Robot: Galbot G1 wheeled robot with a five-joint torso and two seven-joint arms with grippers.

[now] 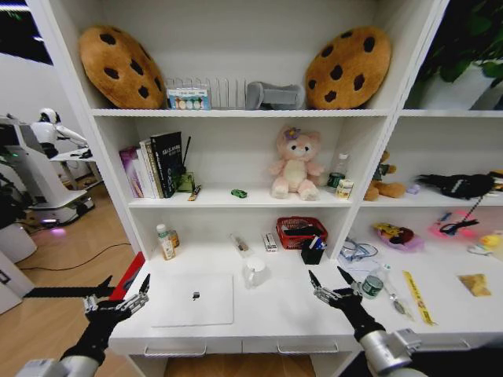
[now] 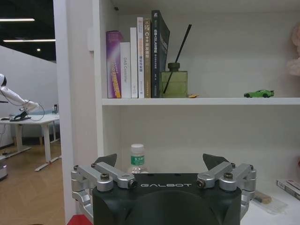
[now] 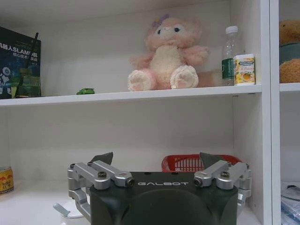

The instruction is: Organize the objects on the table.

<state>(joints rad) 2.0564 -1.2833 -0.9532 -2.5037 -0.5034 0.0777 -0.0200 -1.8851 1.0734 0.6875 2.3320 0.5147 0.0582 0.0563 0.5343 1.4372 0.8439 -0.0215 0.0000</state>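
Note:
A closed silver laptop [image 1: 192,298] lies on the white table [image 1: 275,312] left of centre. My left gripper [image 1: 124,284] hovers open at the table's front left corner, beside the laptop. My right gripper [image 1: 328,276] hovers open over the table right of centre, close to a small green-labelled jar [image 1: 372,283]. A tiny green toy car [image 1: 239,193] sits on the shelf above; it also shows in the left wrist view as the car [image 2: 258,93] and in the right wrist view as the car [image 3: 85,91]. Both the left gripper [image 2: 161,161] and the right gripper [image 3: 157,159] hold nothing.
A white mug [image 1: 254,272], a red basket [image 1: 302,232], a black pen holder [image 1: 313,251] and small bottles [image 1: 165,242] stand toward the back of the table. Books [image 2: 138,58] and a green diffuser [image 2: 174,83] fill the shelf's left. A pink plush [image 3: 168,56] sits on the shelf.

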